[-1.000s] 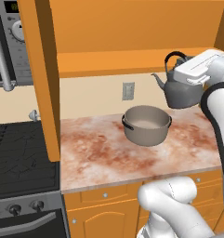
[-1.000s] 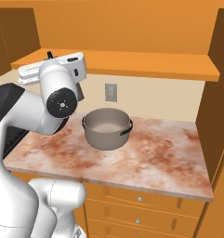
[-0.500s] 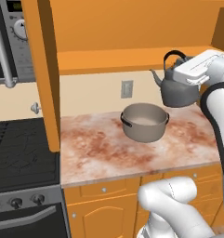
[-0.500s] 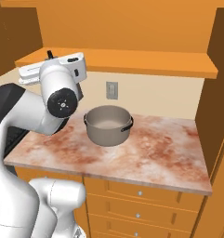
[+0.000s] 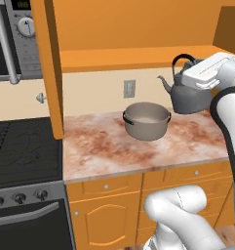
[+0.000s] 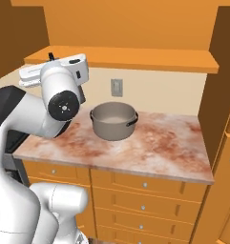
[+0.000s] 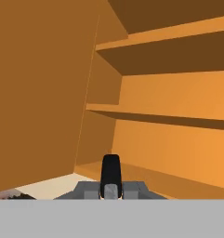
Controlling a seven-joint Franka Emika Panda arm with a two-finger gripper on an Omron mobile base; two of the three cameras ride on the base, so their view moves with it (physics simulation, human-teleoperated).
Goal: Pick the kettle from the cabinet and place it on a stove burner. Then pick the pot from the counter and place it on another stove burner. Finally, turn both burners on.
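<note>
The kettle [image 5: 188,97], dark grey with a tall arched loop handle and a curved spout pointing toward the stove side, hangs in the air above the back of the counter [image 5: 104,146], below the front edge of the cabinet [image 5: 138,56] shelf board and clear of the marbled surface. The gripper [image 7: 110,191] is at the top of the kettle, its fingers [image 7: 110,173] drawn together on the dark arched handle; in the hand view the handle rises as a dark band between the fingertips, with the orange shelves and side panel of the cabinet beyond. The white hand covers the upper right part of the kettle in the left base view. The pot [image 5: 146,119], round and grey-beige with two dark side handles, stands on the counter toward its back edge, just in front of and below the kettle's spout, not touching it. In the right base view the same pot [image 6: 113,120] sits near the middle of the counter's back half. A wall outlet [image 5: 129,88] is on the cream wall behind the pot. At the counter's left end, past the tall orange side panel, lie the stove burners [image 5: 21,149], black grates with a row of dark knobs [image 5: 19,198] on the front below.
</note>
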